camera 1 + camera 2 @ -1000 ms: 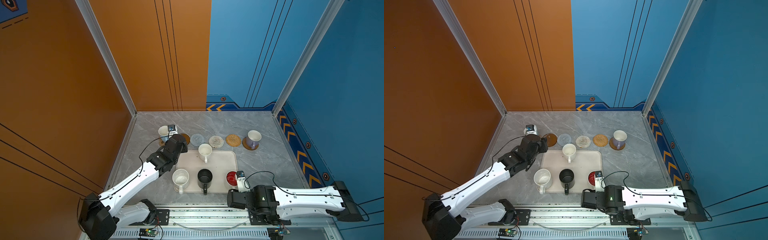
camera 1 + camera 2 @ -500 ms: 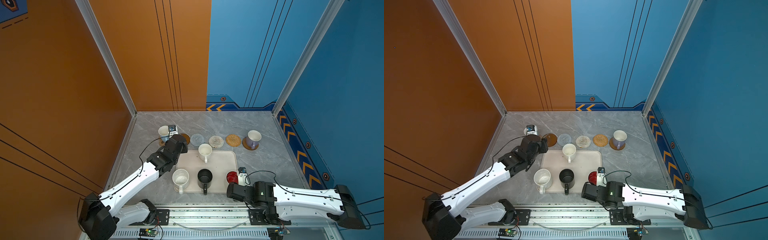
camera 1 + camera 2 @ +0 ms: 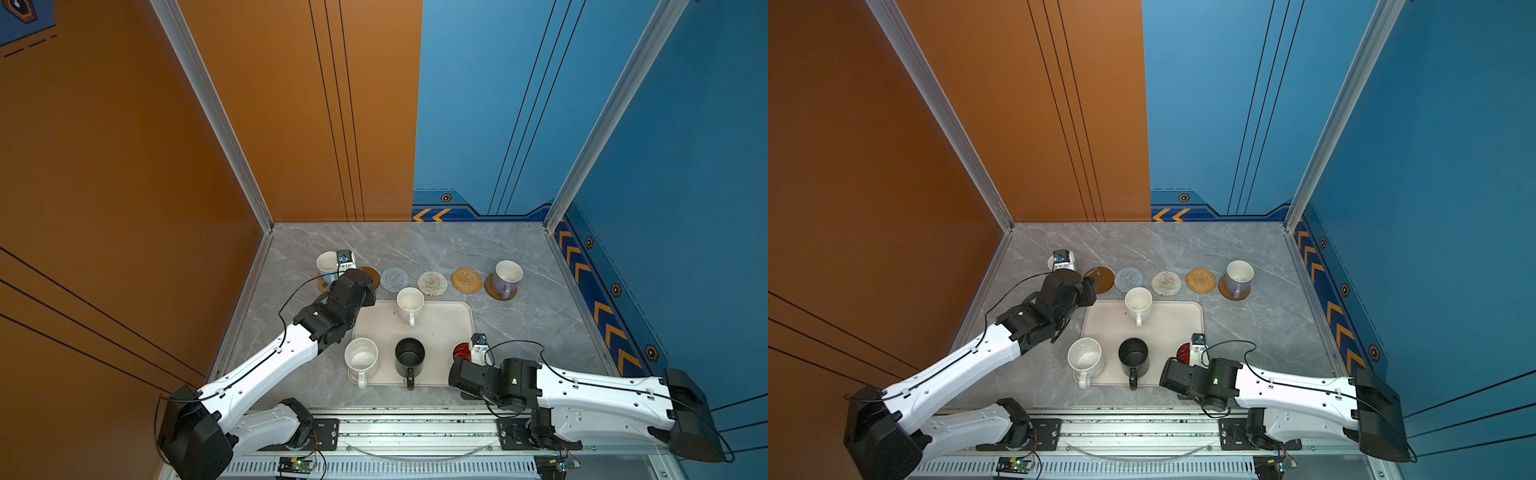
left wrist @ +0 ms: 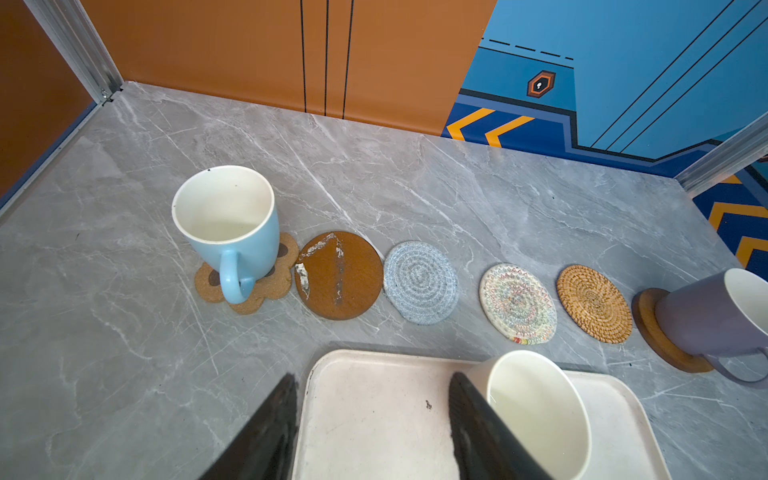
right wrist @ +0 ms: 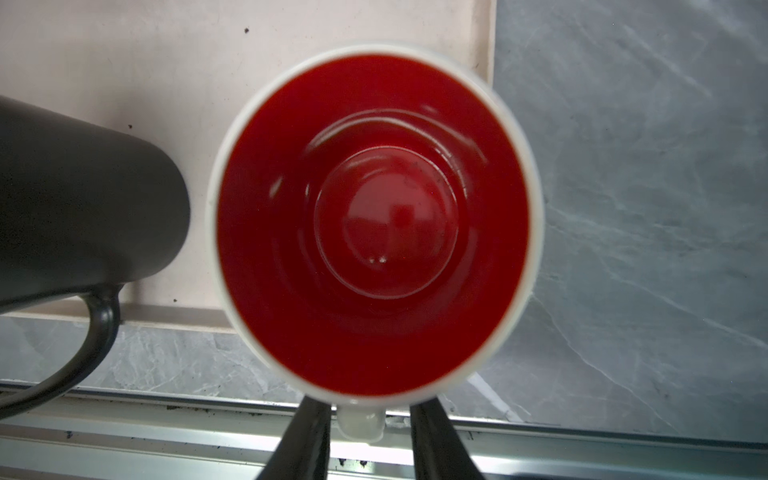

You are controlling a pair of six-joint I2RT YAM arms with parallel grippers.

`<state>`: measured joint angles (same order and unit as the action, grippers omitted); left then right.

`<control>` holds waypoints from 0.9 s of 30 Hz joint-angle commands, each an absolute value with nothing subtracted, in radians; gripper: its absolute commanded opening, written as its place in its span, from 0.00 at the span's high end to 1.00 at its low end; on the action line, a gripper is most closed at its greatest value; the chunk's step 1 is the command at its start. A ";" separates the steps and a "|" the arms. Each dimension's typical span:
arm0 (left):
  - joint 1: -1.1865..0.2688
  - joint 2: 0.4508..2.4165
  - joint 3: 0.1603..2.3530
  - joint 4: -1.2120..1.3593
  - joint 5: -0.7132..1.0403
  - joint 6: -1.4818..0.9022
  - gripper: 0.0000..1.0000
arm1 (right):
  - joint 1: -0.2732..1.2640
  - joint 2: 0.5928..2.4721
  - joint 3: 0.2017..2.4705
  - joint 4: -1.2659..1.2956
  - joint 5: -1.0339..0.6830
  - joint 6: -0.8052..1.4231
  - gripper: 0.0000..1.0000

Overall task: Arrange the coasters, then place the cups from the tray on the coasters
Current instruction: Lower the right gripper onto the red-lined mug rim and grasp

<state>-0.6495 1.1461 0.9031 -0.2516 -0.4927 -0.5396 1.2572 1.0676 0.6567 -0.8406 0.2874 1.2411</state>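
Note:
Six coasters lie in a row behind the tray (image 3: 440, 328). A light blue cup (image 4: 232, 224) stands on the paw coaster (image 4: 249, 295), a lavender cup (image 4: 715, 316) on a wooden disc (image 4: 648, 320). Bare are the brown disc (image 4: 338, 276), grey-blue (image 4: 420, 282), woven white (image 4: 517, 303) and rattan (image 4: 594, 303) coasters. On the tray stand cream-white (image 4: 536, 411), speckled (image 3: 360, 357), black (image 3: 409, 357) and red-inside (image 5: 374, 216) cups. My left gripper (image 4: 372, 376) hangs open and empty over the tray's far left corner. My right gripper (image 5: 370, 405) straddles the red-inside cup's handle, a gap still showing beside one finger.
The black cup's handle (image 5: 99, 332) juts over the tray's near edge, close to my right gripper. A metal rail (image 3: 415, 419) runs along the table's front. Orange and blue walls close the table in on three sides.
My right arm has crept forward to the red-inside cup and its jaws have narrowed round the handle. The left arm has barely moved.

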 commanded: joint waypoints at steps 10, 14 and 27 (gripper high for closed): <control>-0.652 1.137 0.885 -0.241 -0.486 -0.530 0.41 | 1.219 1.103 0.629 -0.852 0.276 1.223 0.74; -0.650 1.135 0.883 -0.235 -0.485 -0.531 0.41 | 1.218 1.109 0.631 -0.853 0.288 1.218 0.74; -0.646 1.125 0.872 -0.234 -0.488 -0.535 0.41 | 1.183 1.144 0.643 -0.852 0.280 1.186 0.77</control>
<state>-0.6491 1.1458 0.8913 -0.2409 -0.4896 -0.5392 1.1976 1.1263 0.6441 -0.8146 0.2646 1.2007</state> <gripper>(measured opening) 0.594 0.222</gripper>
